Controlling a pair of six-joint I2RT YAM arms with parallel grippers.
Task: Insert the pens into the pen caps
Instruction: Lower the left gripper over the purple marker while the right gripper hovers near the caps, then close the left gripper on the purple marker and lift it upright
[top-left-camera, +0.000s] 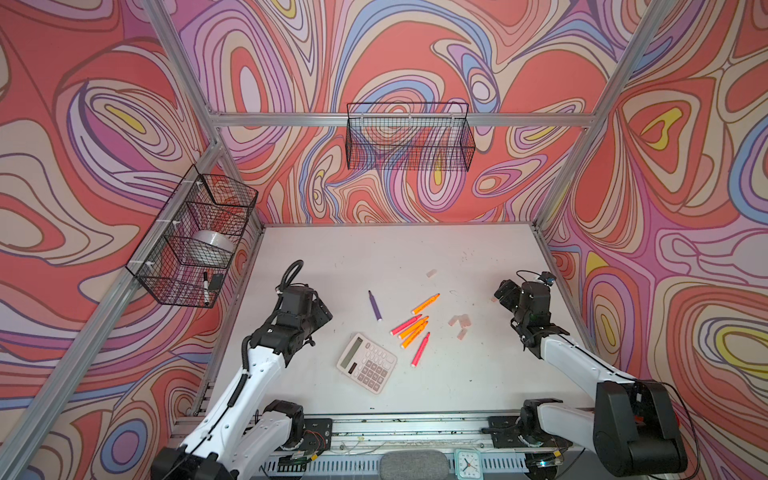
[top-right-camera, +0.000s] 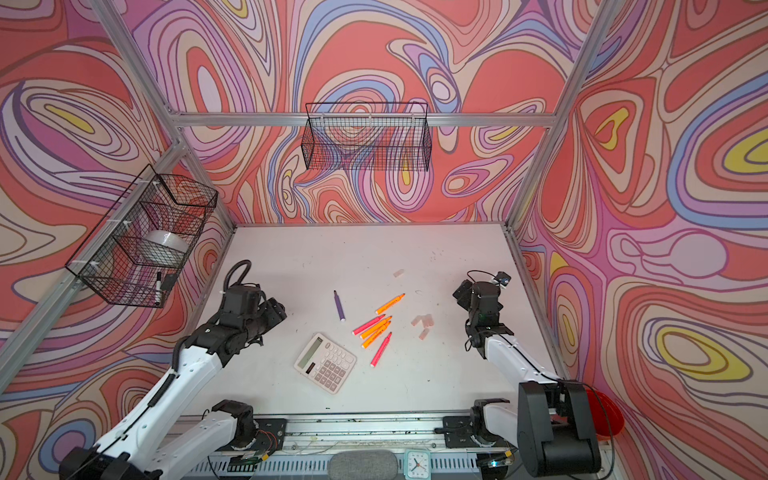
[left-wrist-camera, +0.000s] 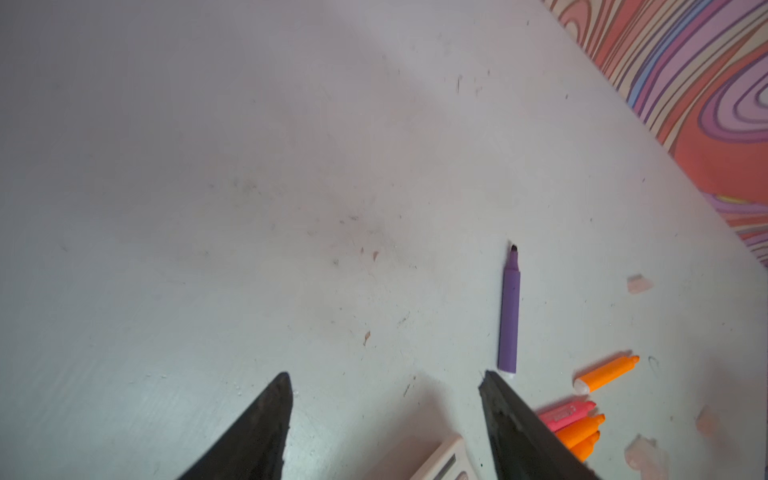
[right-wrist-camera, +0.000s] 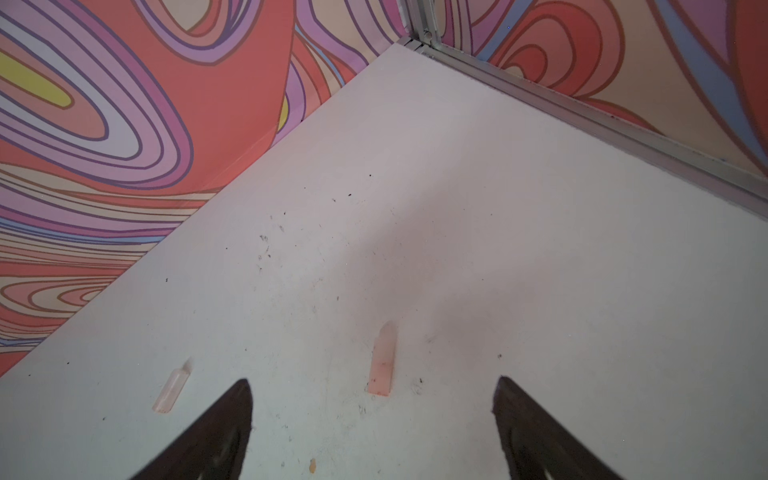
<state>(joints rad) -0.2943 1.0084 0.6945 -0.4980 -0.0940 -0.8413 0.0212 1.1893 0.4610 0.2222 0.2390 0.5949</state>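
Left wrist view: the left gripper (left-wrist-camera: 384, 378) stands spread, with the calculator's corner showing between its fingers and nothing gripped. The purple pen (left-wrist-camera: 509, 320) lies just beyond one fingertip. In both top views the pens (top-left-camera: 411, 328) lie loose mid-table, two orange and one pink bunched together. Another orange pen (top-left-camera: 425, 303) is at the bunch's 1 o'clock, a second pink pen (top-left-camera: 420, 350) at its 5 o'clock and the purple one at 10 o'clock. The calculator (top-left-camera: 366, 363) sits at 7 o'clock. A clump of pen caps (top-left-camera: 460, 322) lies at 3 o'clock, and a lone cap (top-left-camera: 431, 273) farther off at 1 o'clock. The right gripper (right-wrist-camera: 374, 379) is spread too and empty, with a translucent cap (right-wrist-camera: 382, 361) on the table ahead of the gap.
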